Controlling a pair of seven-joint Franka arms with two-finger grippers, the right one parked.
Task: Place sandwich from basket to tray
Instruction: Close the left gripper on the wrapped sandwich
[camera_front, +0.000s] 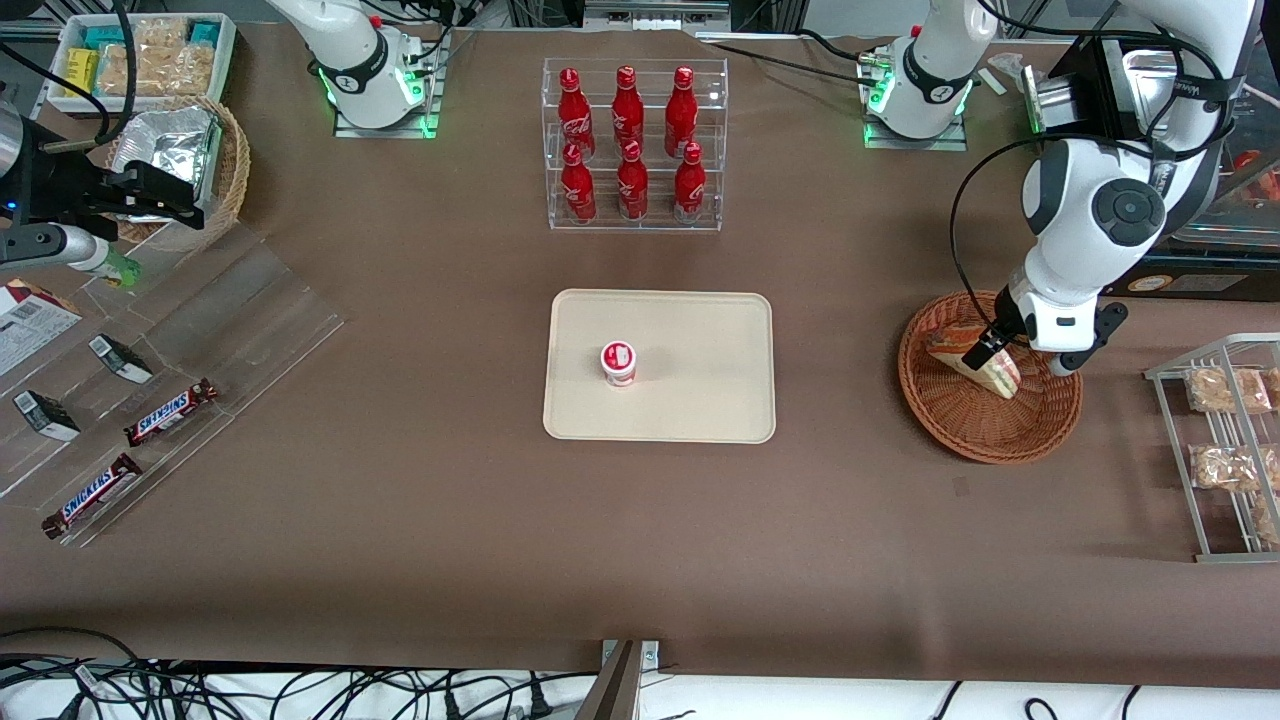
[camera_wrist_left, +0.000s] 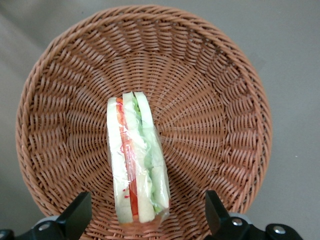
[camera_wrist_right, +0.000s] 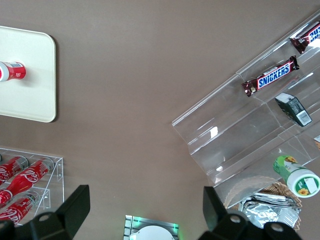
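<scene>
Step in hand: approach for the grasp. The gripper (camera_wrist_left: 145, 217) hangs over the basket (camera_wrist_left: 225, 100) with its fingers (camera_wrist_left: 75, 215) spread wide, holding nothing. The sandwich (camera_wrist_left: 137, 160) stands on edge in the basket, between the fingers. Next: descend, close on the bread faces, lift clear of the rim, carry to the tray (camera_front: 700, 340), avoiding the cup (camera_front: 618, 362).

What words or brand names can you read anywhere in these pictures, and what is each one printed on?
"SNICKERS": on the chocolate bars in the clear display stand.
Red bottles: "Coca-Cola" in white script.
Small cup on the tray: label unreadable.
Sandwich in the basket: no label visible; the open gripper hangs over it.
</scene>
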